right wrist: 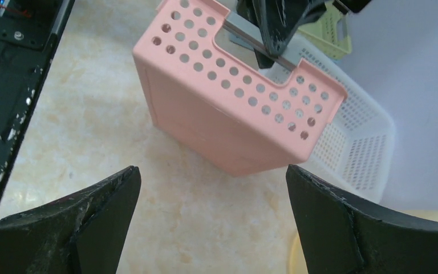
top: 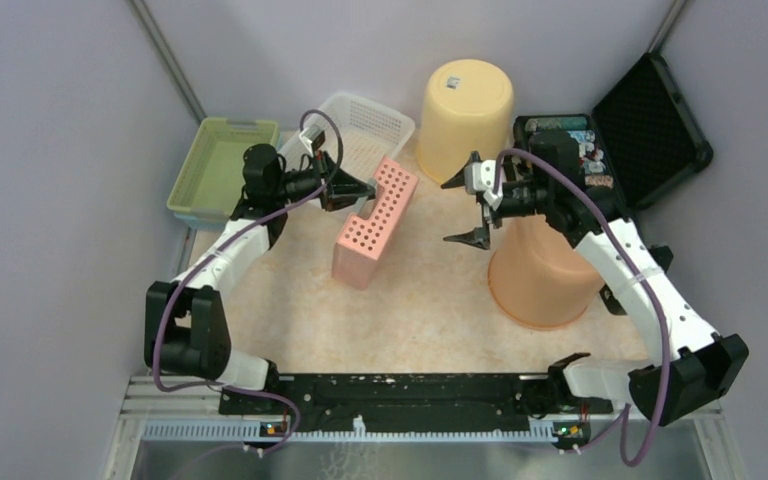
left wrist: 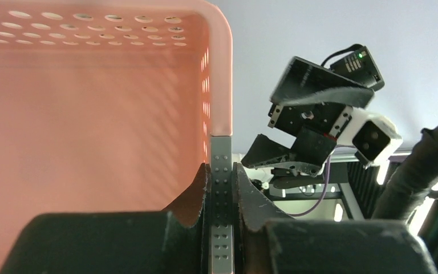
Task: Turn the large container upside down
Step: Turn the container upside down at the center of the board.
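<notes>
The large container (top: 372, 225) is a pink perforated bin. It stands tipped on its side at the table's middle, its open mouth facing the left arm. My left gripper (top: 360, 190) is shut on the bin's grey handle at the notch in the upper rim. In the left wrist view both fingers (left wrist: 197, 191) press on that handle, with the pink inside (left wrist: 91, 114) to the left. My right gripper (top: 452, 211) hangs open to the right of the bin, apart from it. The right wrist view shows the bin (right wrist: 228, 120) beyond the wide-open right gripper (right wrist: 214, 194).
A yellow bucket (top: 465, 105) stands upside down at the back. An orange bucket (top: 540, 275), also upside down, sits under the right arm. A white basket (top: 360, 130) and a green basket (top: 215, 170) lie at the back left. An open black case (top: 640, 140) is at the back right.
</notes>
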